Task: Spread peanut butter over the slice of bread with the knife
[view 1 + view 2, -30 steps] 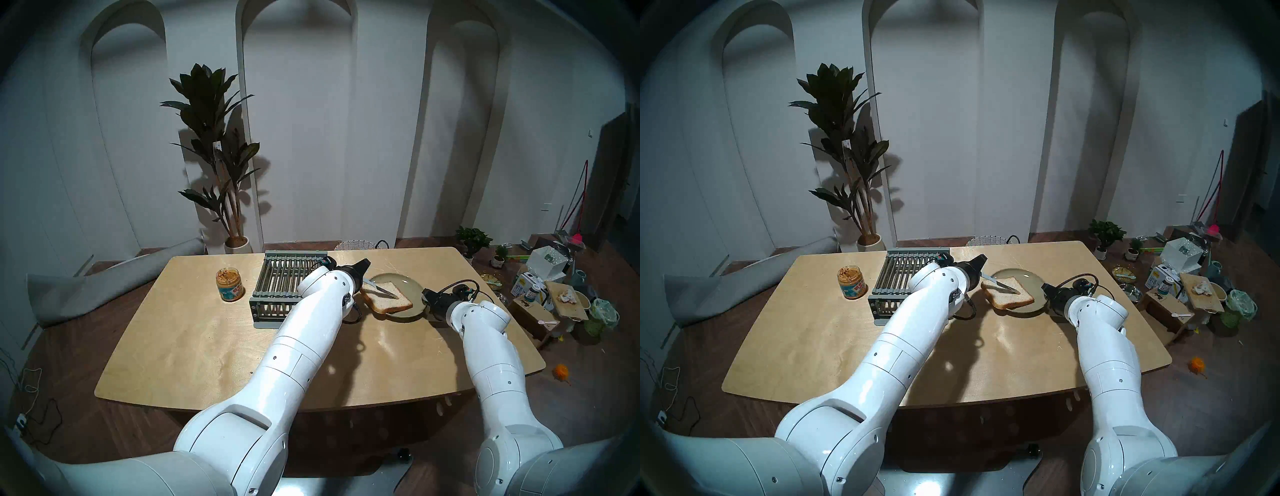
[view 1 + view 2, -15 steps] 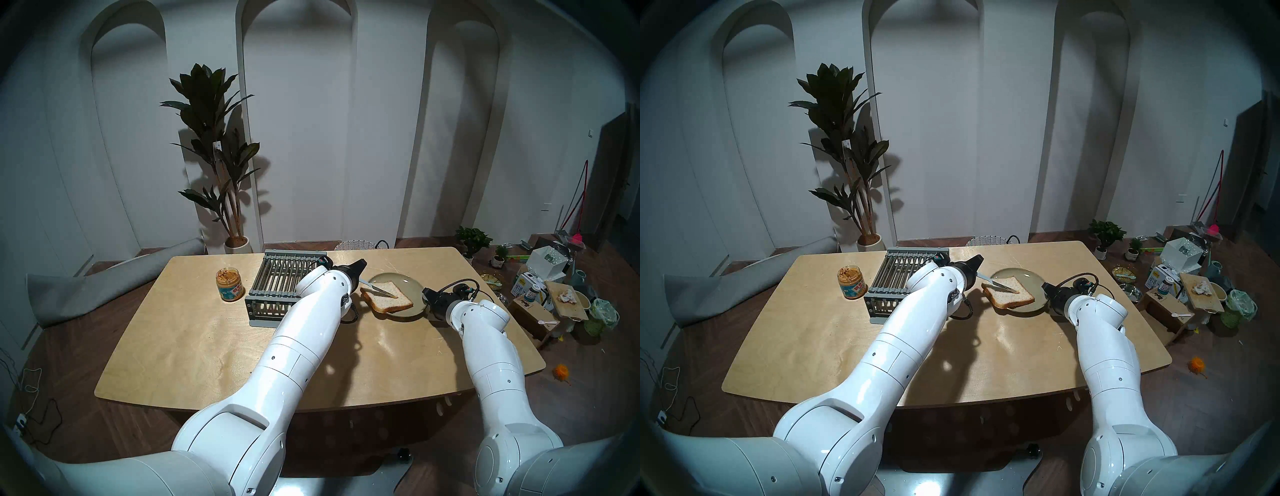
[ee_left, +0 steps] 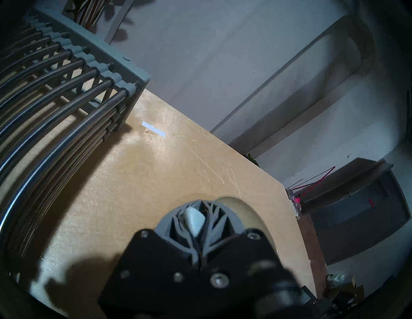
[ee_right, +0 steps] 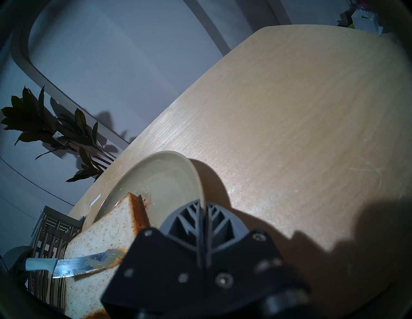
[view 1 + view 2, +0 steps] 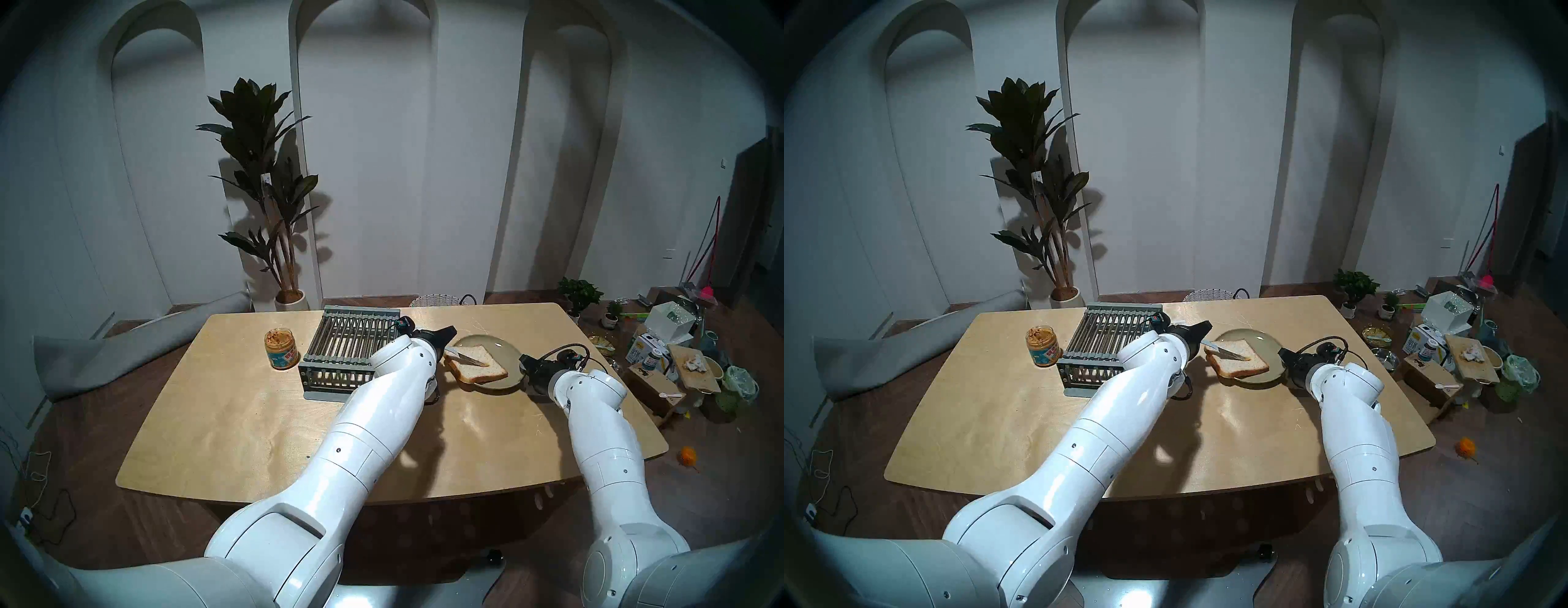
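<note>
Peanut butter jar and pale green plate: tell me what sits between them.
Grey slatted rack stands between the clear jar of peanut butter and the round plate; the left gripper is too. Head views show it.

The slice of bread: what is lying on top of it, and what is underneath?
On the slice of bread lies the knife blade, smeared with peanut butter. Underneath is a pale green plate; the bread hides the part below it.
</note>
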Robot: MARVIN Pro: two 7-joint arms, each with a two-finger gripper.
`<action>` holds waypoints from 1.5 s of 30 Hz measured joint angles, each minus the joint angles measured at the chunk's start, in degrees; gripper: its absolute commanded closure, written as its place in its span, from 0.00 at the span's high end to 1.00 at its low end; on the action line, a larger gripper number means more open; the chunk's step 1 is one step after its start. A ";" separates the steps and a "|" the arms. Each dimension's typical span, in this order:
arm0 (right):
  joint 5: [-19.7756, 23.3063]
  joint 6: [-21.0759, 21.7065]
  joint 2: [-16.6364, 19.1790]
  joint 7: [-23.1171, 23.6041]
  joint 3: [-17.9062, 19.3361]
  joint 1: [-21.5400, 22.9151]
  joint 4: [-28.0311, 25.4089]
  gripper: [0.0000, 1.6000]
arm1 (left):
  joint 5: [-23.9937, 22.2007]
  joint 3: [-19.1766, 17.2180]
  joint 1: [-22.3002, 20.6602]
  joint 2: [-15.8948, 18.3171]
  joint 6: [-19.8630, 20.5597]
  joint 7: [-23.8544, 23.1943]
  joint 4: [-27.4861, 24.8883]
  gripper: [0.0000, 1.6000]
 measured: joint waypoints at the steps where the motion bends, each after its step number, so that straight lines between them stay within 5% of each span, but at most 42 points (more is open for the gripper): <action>1: 0.00 -0.01 0.01 0.03 0.00 -0.01 0.00 0.00 | 0.52 0.45 0.06 0.06 -0.22 0.22 -0.12 0.00; 22: 0.02 -0.51 0.48 1.56 0.16 1.39 2.50 0.00 | 3.78 3.19 1.83 -0.30 -2.63 7.07 -2.67 0.00; 45: 0.00 -2.35 -3.07 -3.66 2.97 -0.58 -1.49 0.00 | 4.62 5.27 5.36 1.23 -4.04 9.40 -7.62 0.00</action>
